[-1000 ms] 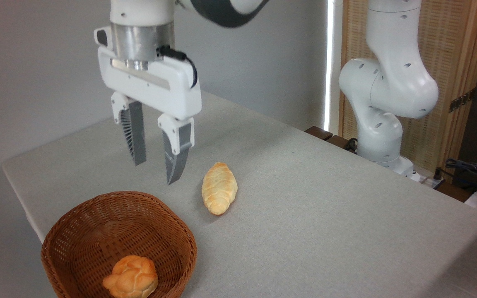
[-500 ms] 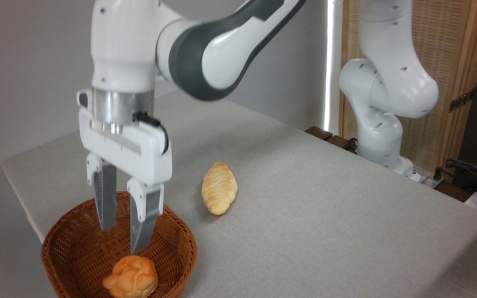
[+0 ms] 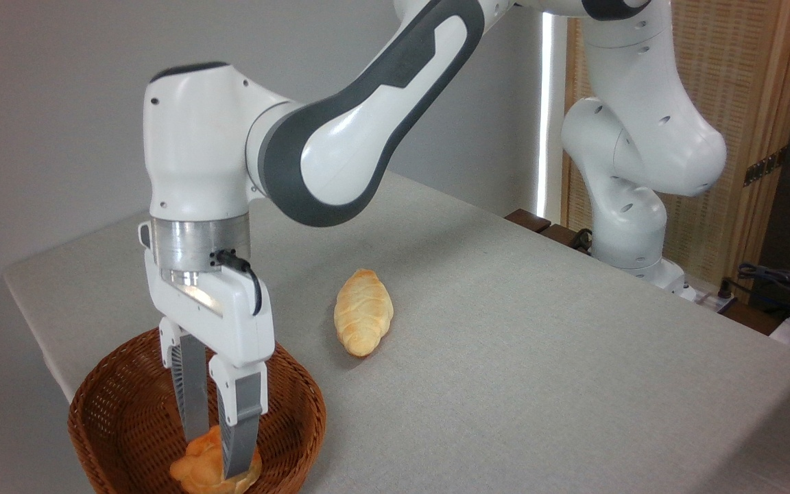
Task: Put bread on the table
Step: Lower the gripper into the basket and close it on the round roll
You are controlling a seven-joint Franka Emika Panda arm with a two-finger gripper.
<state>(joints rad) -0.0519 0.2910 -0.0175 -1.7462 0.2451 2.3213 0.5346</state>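
The bread (image 3: 189,471), a small round golden knotted bun, lies at the front of the brown wicker basket (image 3: 310,406) at the lower left. My gripper (image 3: 215,456) points straight down into the basket. Its grey fingers (image 3: 238,429) stand wide open, one behind the bun's top and one in front. The bun still rests on the basket's floor, partly covered by the front finger. The table (image 3: 539,343) has a plain light grey-beige surface, and the basket sits near its front left corner.
An elongated pale braided loaf (image 3: 363,312) lies on the table just right of and behind the basket. The arm's white base (image 3: 631,226) stands at the table's far right edge. Cables and wooden panels are at the right.
The gripper dropped from above the table behind the basket, came forward and left, and sank into the basket. Its fingers stayed wide open around the bun, which has not moved.
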